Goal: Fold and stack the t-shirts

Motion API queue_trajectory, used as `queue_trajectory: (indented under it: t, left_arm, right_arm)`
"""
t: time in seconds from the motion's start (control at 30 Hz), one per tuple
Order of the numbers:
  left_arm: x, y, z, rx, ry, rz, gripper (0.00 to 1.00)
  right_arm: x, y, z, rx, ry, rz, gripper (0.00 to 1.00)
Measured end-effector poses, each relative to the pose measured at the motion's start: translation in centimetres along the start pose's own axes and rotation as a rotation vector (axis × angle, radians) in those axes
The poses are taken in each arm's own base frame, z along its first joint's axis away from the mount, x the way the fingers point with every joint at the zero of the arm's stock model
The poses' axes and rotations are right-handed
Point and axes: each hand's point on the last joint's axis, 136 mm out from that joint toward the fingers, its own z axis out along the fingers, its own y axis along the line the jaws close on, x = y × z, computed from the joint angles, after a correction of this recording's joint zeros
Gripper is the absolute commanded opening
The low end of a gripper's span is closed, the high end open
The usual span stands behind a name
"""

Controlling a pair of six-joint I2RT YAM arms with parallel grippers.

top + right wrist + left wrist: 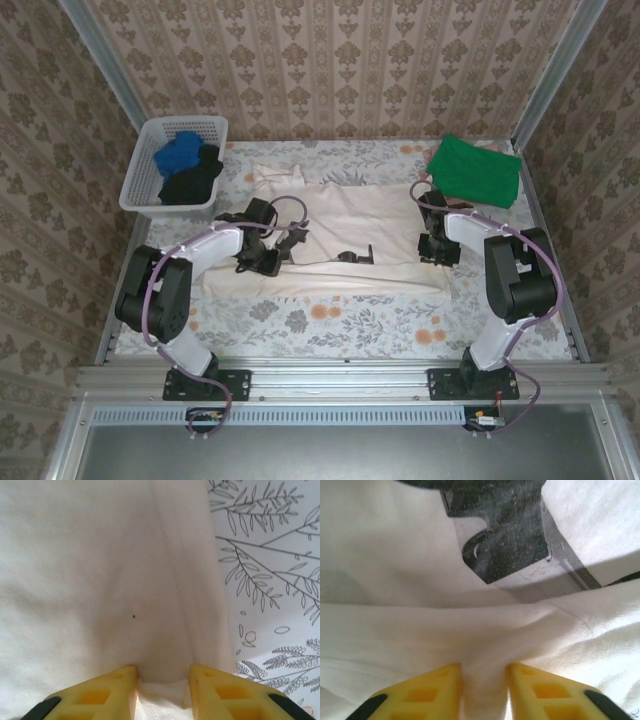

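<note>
The cream t-shirt [340, 230] (worktop [330, 322] centre) is between the left gripper's [484, 672] jaws and, seemingly, the right gripper's [163, 675], both still closing.

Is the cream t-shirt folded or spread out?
Partly folded: the cream t-shirt's front part is folded over in a strip, with the left gripper and right gripper each closing on its cloth.

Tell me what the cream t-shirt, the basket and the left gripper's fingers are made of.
Cream t-shirt: soft knit cloth, matte; it creases and bunches. Basket: white plastic by its look, rigid open lattice walls. Left gripper's fingers: yellow moulded plastic, probably, smooth with recessed pockets.
</note>
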Motion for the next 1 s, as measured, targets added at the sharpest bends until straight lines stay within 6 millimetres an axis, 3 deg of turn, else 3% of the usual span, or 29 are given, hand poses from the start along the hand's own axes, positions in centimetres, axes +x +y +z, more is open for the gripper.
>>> queue_trajectory:
  t: [0.13, 0.23, 0.37, 0.57, 0.73, 0.87, 1.0]
  left_arm:
    - [-0.7, 0.1, -0.4, -0.011, -0.016, 0.008, 0.0]
    - [-1.3, 0.2, -0.9, -0.017, -0.029, 0.012, 0.0]
    - [-2.4, 0.5, -2.0, -0.04, -0.055, 0.015, 0.0]
    - [-5.5, 0.9, -5.4, -0.072, -0.167, 0.026, 0.0]
    - [-7.0, 1.3, -6.6, -0.093, -0.198, 0.033, 0.0]
    - [-6.5, 1.6, -7.0, -0.107, -0.189, 0.035, 0.0]
    - [-4.5, 1.4, -10.1, -0.108, -0.246, 0.036, 0.0]
  right_arm:
    - [-0.1, 0.0, 0.0, -0.001, -0.004, -0.011, 0.09]
    - [-0.1, 0.0, 0.0, -0.001, -0.004, -0.018, 0.01]
    - [-0.5, 0.0, -0.8, -0.011, -0.029, -0.014, 0.0]
    - [-2.0, -0.3, -4.1, -0.046, -0.135, 0.01, 0.0]
    - [-2.5, -0.5, -5.8, -0.066, -0.184, 0.024, 0.0]
    - [-2.9, -0.9, -7.9, -0.093, -0.237, 0.038, 0.0]
    - [-2.9, -1.6, -12.5, -0.164, -0.35, 0.064, 0.0]
